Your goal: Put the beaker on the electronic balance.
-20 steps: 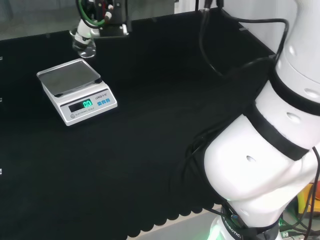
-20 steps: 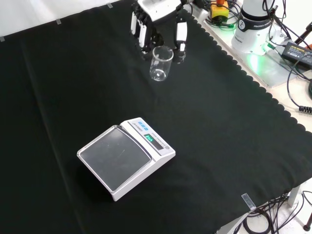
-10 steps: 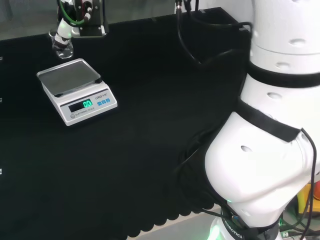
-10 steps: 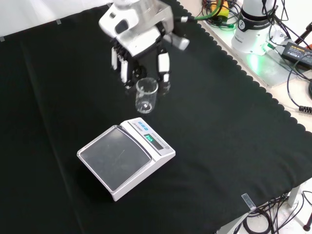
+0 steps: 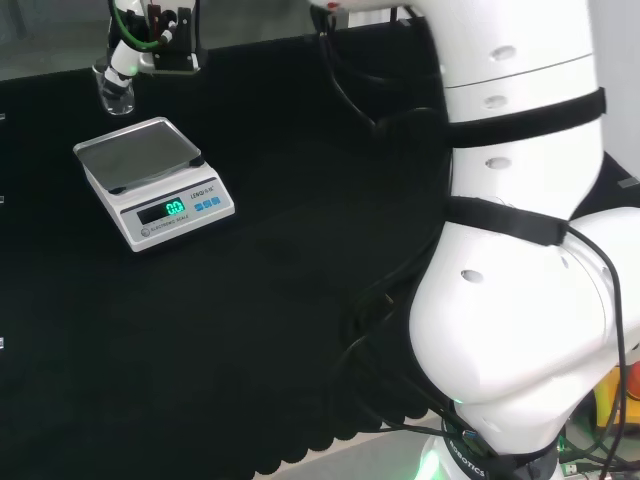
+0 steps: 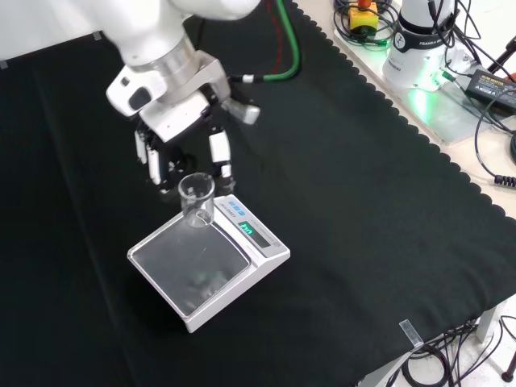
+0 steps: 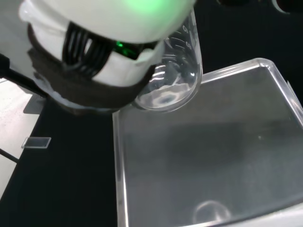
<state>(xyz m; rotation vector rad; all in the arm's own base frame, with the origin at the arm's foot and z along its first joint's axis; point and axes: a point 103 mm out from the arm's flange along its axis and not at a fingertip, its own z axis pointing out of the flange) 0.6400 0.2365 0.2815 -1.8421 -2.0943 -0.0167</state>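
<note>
A clear glass beaker (image 6: pixel 197 201) hangs upright in the hand (image 6: pixel 181 149), whose fingers (image 6: pixel 218 155) curl round it. In the front view the beaker is over the far edge of the balance's grey pan (image 6: pixel 190 260). The white electronic balance (image 5: pixel 155 181) shows a green display in the head view, with the hand (image 5: pixel 128 55) and beaker (image 5: pixel 113 95) just beyond its far corner. The wrist view has the beaker (image 7: pixel 175 80) close up, held a little above the pan (image 7: pixel 208 156) near its edge.
Black cloth (image 6: pixel 363 210) covers the bench around the balance. The arm's white links (image 5: pixel 520 260) rise at the right of the head view. Cables and a power brick (image 6: pixel 492 81) lie past the cloth's scalloped edge in the front view.
The hand has carried the beaker from the far part of the cloth toward the balance, down and left in the front view. It now hangs at the pan's edge.
</note>
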